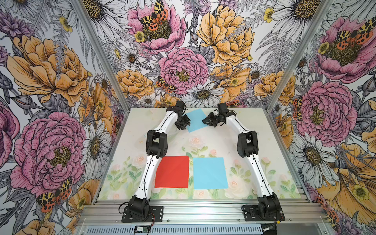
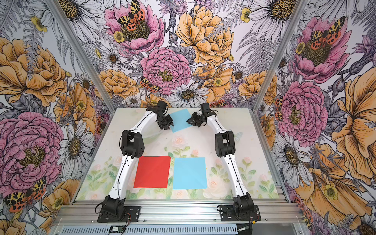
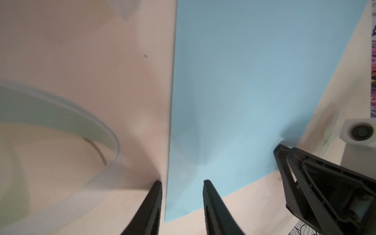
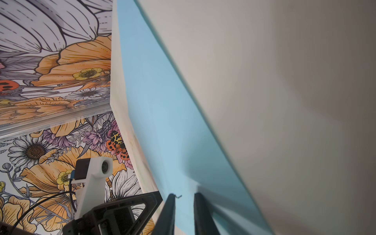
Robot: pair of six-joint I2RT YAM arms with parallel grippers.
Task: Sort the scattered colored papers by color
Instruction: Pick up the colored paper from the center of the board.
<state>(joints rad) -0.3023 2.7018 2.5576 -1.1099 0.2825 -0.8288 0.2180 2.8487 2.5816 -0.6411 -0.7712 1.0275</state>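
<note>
Blue paper (image 1: 197, 120) touches part-open left tool (image 3: 182, 181) and narrower right tool (image 4: 184, 194).

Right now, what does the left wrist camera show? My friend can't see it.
A light blue paper lies on the pale table. Two black fingers of the left hand stand apart at its edge, one over the paper and one beside it. The black tip of the right hand sits at another edge.

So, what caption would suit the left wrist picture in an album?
Left gripper, jaws open, straddles an edge of a sky-blue paper on the pale tabletop.
</note>
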